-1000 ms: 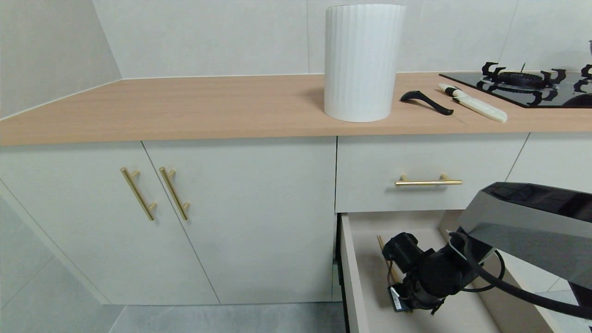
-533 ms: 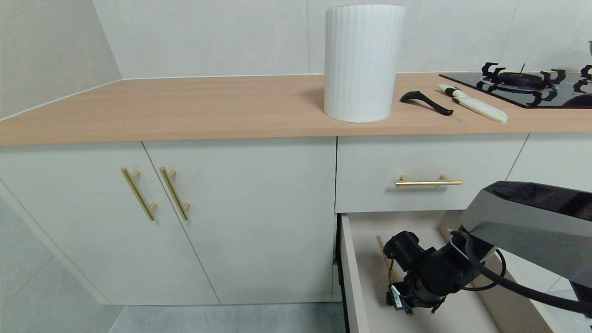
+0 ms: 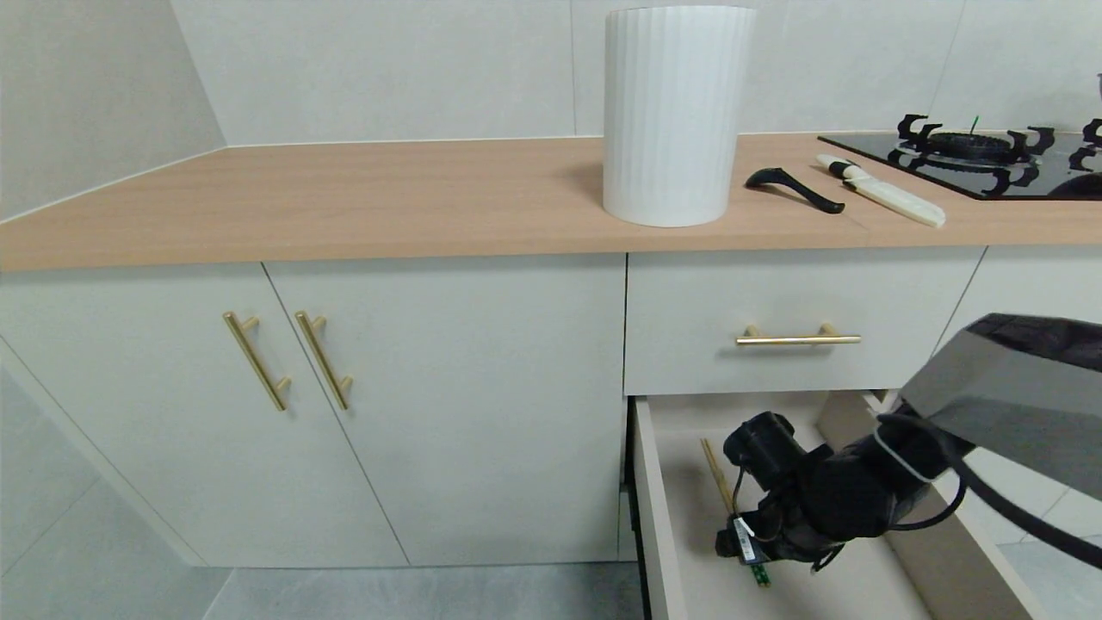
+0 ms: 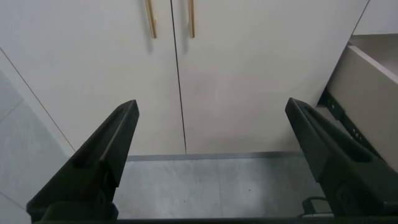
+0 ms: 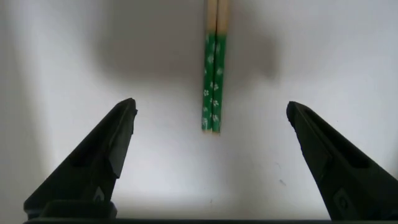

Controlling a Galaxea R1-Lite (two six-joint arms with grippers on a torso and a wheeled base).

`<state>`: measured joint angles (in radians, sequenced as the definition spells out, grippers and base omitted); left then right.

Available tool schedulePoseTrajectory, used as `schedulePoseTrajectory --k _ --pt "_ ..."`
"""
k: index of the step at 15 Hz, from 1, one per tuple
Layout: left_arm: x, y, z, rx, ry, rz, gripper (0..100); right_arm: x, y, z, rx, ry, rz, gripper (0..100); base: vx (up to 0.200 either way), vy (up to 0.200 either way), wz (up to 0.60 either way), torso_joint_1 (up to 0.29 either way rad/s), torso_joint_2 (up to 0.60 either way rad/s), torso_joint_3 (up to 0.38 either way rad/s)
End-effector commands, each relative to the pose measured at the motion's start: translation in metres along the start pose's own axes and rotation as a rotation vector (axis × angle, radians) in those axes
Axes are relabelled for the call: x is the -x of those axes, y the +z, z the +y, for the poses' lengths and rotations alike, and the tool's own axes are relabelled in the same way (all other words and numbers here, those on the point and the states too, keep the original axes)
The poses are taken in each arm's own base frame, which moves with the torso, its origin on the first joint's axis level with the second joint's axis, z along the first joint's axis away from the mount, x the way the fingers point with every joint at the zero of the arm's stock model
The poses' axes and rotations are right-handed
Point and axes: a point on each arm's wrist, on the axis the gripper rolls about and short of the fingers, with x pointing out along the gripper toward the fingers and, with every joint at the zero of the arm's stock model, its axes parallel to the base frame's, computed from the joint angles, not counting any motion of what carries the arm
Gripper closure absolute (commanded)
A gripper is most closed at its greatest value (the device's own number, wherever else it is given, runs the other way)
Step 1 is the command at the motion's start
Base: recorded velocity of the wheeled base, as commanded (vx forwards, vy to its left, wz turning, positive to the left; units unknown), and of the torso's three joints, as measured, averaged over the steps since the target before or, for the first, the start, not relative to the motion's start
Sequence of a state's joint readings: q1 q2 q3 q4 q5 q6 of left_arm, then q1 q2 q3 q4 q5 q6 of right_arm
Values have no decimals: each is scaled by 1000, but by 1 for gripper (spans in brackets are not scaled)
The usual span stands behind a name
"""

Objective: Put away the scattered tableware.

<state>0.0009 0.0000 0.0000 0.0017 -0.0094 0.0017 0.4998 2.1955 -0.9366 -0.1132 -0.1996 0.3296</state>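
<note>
In the open lower drawer (image 3: 657, 508), the right gripper (image 5: 209, 112) hangs over a pair of chopsticks (image 5: 212, 87), jaws spread wide. The sticks' green patterned ends lie between the two fingers and touch neither. The chopsticks lie side by side, touching, flat on the drawer floor. In the head view they run from front to back along the drawer's left side, partly hidden under the black wrist.

To the left, the left gripper (image 4: 211, 107) sits low in front of the pale cabinet doors (image 4: 249, 74), jaws spread wide with nothing between them. Gold bar handles (image 4: 150, 18) show beside the seam where the two doors meet, and grey floor tile (image 4: 205, 186) lies beneath.

Above the open drawer, the upper drawer (image 3: 775, 293) is shut, its gold handle (image 3: 798, 339) horizontal.

On the wooden countertop (image 3: 344, 198), a tall white ribbed container (image 3: 671, 116) stands upright near the front edge. Just to its right lies a black curved utensil (image 3: 792, 189), and beside that, apart from it, a knife (image 3: 882, 191) with a cream blade, pointing toward the front edge. A black gas hob (image 3: 964, 155) occupies the countertop's far right end, against the tiled wall (image 3: 387, 69).
</note>
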Motion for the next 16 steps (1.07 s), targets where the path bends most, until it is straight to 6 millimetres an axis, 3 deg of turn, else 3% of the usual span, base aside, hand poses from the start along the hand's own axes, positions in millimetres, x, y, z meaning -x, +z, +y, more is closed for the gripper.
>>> schedulePoseTrajectory --k 1,4,8,11,16 --pt "0 0 0 0 1 1 0 95 18 -15 -44 83 -242 0 0 0 0 0 0 0" --pt "0 0 0 0 1 1 0 164 19 -30 -77 131 -412 0 0 0 0 0 0 0" --pt "0 0 0 0 1 1 0 224 7 -48 -47 154 -597 0 0 0 0 0 0 0" --pt "0 0 0 0 1 1 0 252 -3 -57 -27 165 -692 0 0 0 0 0 0 0" --pt "0 0 0 0 1 1 0 260 -3 -67 -21 135 -728 0 0 0 0 0 0 0"
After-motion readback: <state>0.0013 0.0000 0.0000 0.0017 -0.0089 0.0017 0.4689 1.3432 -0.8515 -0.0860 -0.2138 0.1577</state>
